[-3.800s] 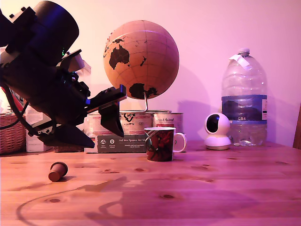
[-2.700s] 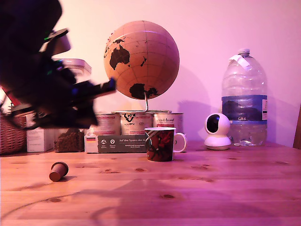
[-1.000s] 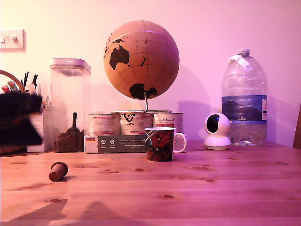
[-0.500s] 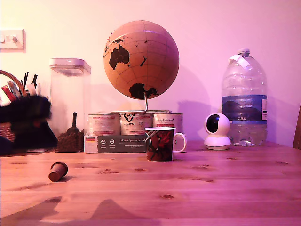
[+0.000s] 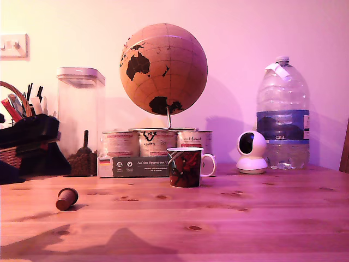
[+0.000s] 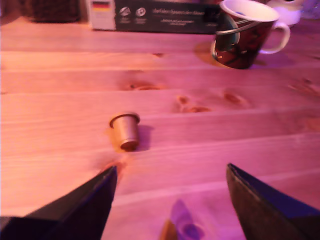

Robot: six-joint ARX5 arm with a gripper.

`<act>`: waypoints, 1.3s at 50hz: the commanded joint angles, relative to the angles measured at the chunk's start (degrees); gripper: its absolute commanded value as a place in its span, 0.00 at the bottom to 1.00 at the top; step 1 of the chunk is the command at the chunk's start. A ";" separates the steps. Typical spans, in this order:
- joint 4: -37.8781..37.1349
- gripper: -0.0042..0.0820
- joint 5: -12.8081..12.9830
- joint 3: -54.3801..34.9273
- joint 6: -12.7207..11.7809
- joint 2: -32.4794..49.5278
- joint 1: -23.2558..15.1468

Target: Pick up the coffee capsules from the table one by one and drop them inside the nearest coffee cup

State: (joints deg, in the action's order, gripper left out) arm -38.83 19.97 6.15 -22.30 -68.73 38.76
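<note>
A small reddish-brown coffee capsule lies on its side on the pine table, toward the exterior view's left; the wrist view shows the capsule a short way ahead of the fingertips. The coffee cup, red-and-black with a white rim and handle, stands upright near the table's middle, and the cup sits beyond the capsule in the wrist view. My gripper is open and holds nothing, its two dark fingers spread wide. In the exterior view only a dark part of the arm shows at the left edge.
Behind the cup stand tins, a dark flat box, a globe and a clear jar. A white camera and a big water bottle are at the exterior view's right. A basket sits far left.
The arm has swung down and out toward the exterior view's left edge, uncovering the jar and the wall switch. Capsule and cup have not moved.
</note>
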 commanded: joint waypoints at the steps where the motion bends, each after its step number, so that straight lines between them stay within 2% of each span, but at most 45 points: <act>1: -1.62 0.78 0.00 -0.76 0.13 -1.55 -1.03; 6: -3.96 0.78 -0.68 -0.68 1.03 -3.91 -2.23; 9: -5.35 0.78 -0.96 -0.68 2.40 -6.27 -2.99; 14: -9.79 0.78 -2.80 -0.52 3.02 -10.88 -3.30; 15: -10.75 0.78 -3.26 -0.46 4.20 -11.72 -3.30; 17: -12.26 0.78 -3.56 -0.35 4.94 -12.96 -3.32; 23: -13.55 0.78 -4.59 0.24 5.86 -15.21 -3.69; 35: -16.72 0.78 -5.18 2.10 5.88 -20.65 -6.14; 39: -17.92 0.78 -6.14 2.82 6.60 -22.69 -6.49; 45: -20.06 0.78 -6.25 3.76 7.80 -25.24 -6.99; 65: -23.30 0.77 -8.48 8.17 8.85 -33.29 -9.90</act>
State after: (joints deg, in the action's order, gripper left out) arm -61.39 11.88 13.52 -14.13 -100.62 29.23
